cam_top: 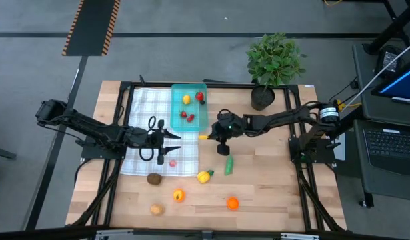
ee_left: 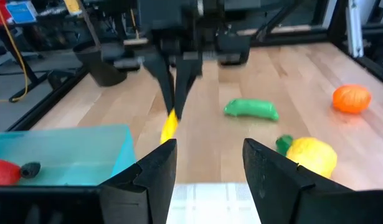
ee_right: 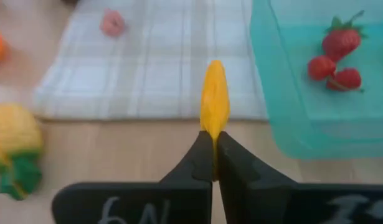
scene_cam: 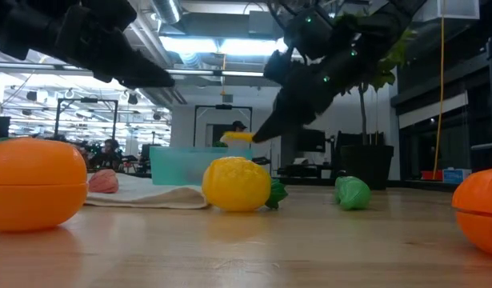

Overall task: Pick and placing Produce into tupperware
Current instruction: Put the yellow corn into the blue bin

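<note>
My left gripper (cam_top: 170, 143) hovers over the white checked cloth (cam_top: 141, 113), fingers partly open with nothing between them; in its wrist view the two dark fingers (ee_left: 151, 171) frame bare wood and the cloth's edge. A small pink piece (cam_top: 172, 163) lies on the cloth at about 6 o'clock from that gripper.

At roughly 1 o'clock from my left gripper sits the teal tupperware (cam_top: 179, 112), already holding a yellow piece (cam_top: 186, 99) and several red pieces (cam_top: 189, 116), one strawberry (ee_right: 340, 39) among them.

My right gripper (cam_top: 211, 135) hangs just beside the tupperware's near corner, at its 5 o'clock, fingers pinched tight on a slim yellow piece (ee_right: 214, 102) that juts out past the fingertips. In the low view that yellow piece (scene_cam: 236, 137) is clear of the table, level with the container's rim. In the right wrist view it hangs over the cloth's edge, the container wall (ee_right: 284, 106) close alongside.

At 5 o'clock from my right gripper, the green elongated piece (cam_top: 228, 165) lies on the wood, with a yellow lemon-like piece (cam_top: 204, 176) beside it. Along the table's near side lie a dark brown piece (cam_top: 154, 178), a tan piece (cam_top: 156, 209), a yellow-orange piece (cam_top: 179, 195) and an orange piece (cam_top: 233, 203). A potted plant (cam_top: 271, 63) stands at the table's far edge, at 1 o'clock from my right gripper.
</note>
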